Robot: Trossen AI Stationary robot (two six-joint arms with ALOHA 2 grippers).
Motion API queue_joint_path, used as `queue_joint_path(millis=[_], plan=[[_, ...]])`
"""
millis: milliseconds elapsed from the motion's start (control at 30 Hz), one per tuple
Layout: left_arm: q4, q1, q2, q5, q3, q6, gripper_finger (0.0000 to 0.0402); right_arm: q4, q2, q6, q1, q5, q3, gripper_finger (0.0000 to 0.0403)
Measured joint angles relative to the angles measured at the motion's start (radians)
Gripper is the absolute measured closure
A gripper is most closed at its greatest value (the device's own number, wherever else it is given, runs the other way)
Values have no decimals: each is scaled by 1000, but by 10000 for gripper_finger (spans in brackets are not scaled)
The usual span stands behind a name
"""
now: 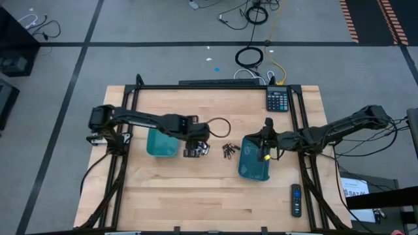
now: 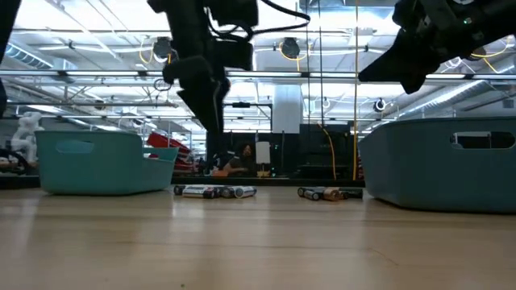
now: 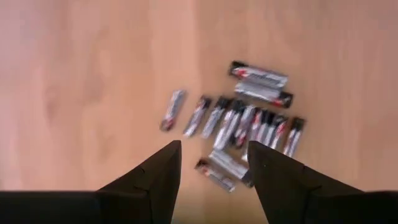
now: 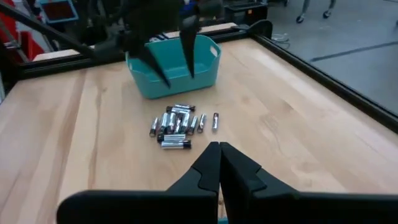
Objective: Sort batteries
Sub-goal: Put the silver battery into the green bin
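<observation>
Two arms are present; the left gripper (image 3: 211, 163) is nearer, hovering partly open and empty directly above the batteries (image 3: 239, 124) clustered on the table (image 3: 81, 93). Most long axes run roughly parallel to its fingers. The right gripper (image 4: 219, 149), fully closed, waits farther off.

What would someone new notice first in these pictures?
Probably the cluster of small silvery and dark cylindrical batteries lying on the wooden table between two teal plastic trays. The left gripper hovers right above them, fingers spread, while the right gripper waits shut over the right-hand tray.
</observation>
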Motion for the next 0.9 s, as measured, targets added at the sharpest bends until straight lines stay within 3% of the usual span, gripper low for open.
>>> queue_joint_path(millis=[267, 633, 767, 900], plan=[[33, 5, 112, -131, 13, 101, 206, 77, 103, -12, 75, 36, 7, 403], [76, 127, 158, -67, 22, 150, 206, 102, 137, -30, 89, 32, 7, 403], [81, 151, 159, 15, 22, 161, 206, 103, 137, -37, 89, 31, 7, 403], [123, 150, 183, 31, 23, 201, 215, 104, 137, -42, 89, 30, 7, 403]])
